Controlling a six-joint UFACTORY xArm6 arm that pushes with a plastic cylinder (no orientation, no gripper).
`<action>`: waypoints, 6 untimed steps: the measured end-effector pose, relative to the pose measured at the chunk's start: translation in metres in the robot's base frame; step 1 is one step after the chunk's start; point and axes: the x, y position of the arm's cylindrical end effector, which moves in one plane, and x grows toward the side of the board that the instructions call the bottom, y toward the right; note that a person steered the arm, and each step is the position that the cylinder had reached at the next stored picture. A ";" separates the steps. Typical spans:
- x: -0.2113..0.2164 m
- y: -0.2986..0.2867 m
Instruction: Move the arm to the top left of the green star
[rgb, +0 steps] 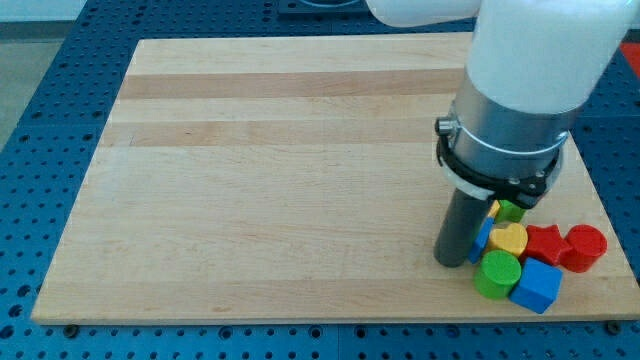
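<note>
The green star (511, 211) is at the view's right, mostly hidden behind my arm; only a small green part shows. My tip (452, 263) rests on the wooden board (280, 180), below and to the left of the green star. It stands at the left edge of a block cluster, close to a partly hidden blue block (483, 238) and the green cylinder (497, 274).
The cluster also holds a yellow heart (510, 240), a red star (545, 243), a red cylinder (584, 247), a blue cube (537, 286) and a sliver of a yellow block (493, 208). The board's right and bottom edges are near.
</note>
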 end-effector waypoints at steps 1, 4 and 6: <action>0.014 -0.021; 0.046 -0.043; -0.101 -0.053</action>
